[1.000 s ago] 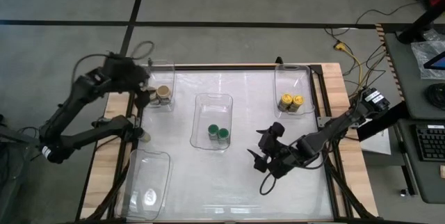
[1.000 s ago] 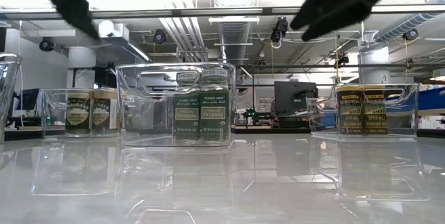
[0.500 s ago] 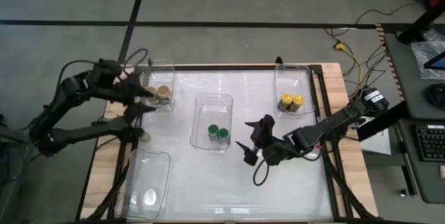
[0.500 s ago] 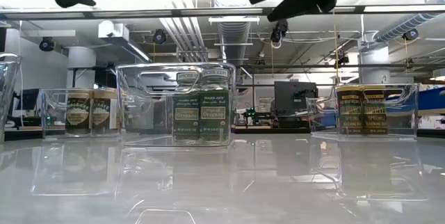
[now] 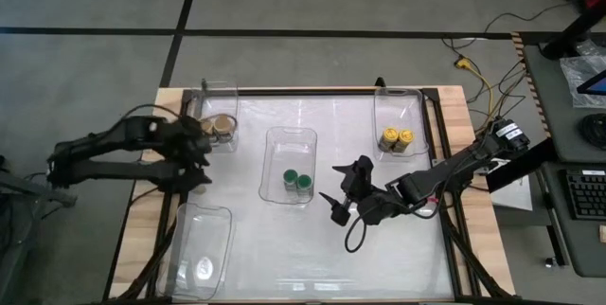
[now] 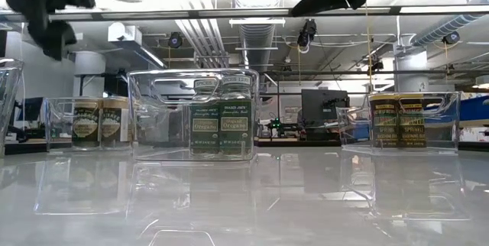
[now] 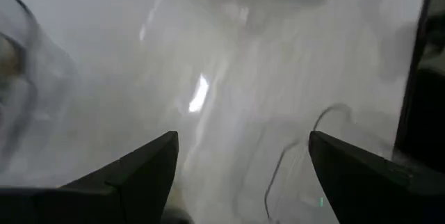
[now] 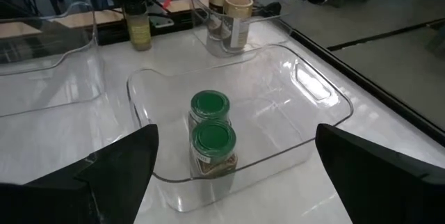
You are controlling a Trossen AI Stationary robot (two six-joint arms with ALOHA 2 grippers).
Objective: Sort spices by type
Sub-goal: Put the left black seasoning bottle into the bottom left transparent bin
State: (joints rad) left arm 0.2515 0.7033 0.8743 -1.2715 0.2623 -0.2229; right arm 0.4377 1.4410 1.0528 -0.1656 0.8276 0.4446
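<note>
Four clear bins stand on the white table. The far-left bin [image 5: 220,116] holds two tan-lidded spices [image 5: 222,128]. Two green-lidded spices [image 8: 212,140] stand in the centre bin [image 5: 289,144], and two yellow-lidded spices [image 5: 396,138] in the far-right bin [image 5: 398,106]. Another jar with olive contents [image 8: 139,30] stands at the table's left edge. My left gripper [image 5: 197,158] hangs open above that edge, slanting down, with nothing between its fingers [image 7: 243,147]. My right gripper [image 5: 333,196] hovers open to the right of the centre bin, facing the green jars [image 8: 235,133].
An empty clear bin [image 5: 201,239] sits at the near left corner. Bare white table lies between the bins and along the near right. Cables and a desk stand beyond the table's right edge [image 5: 445,182].
My left gripper has swung from over the far-left bin toward the table's near edge, sinking a little and turning as it went, its fingers staying open. My right gripper has drifted toward the centre bin and risen slightly, then held still.
</note>
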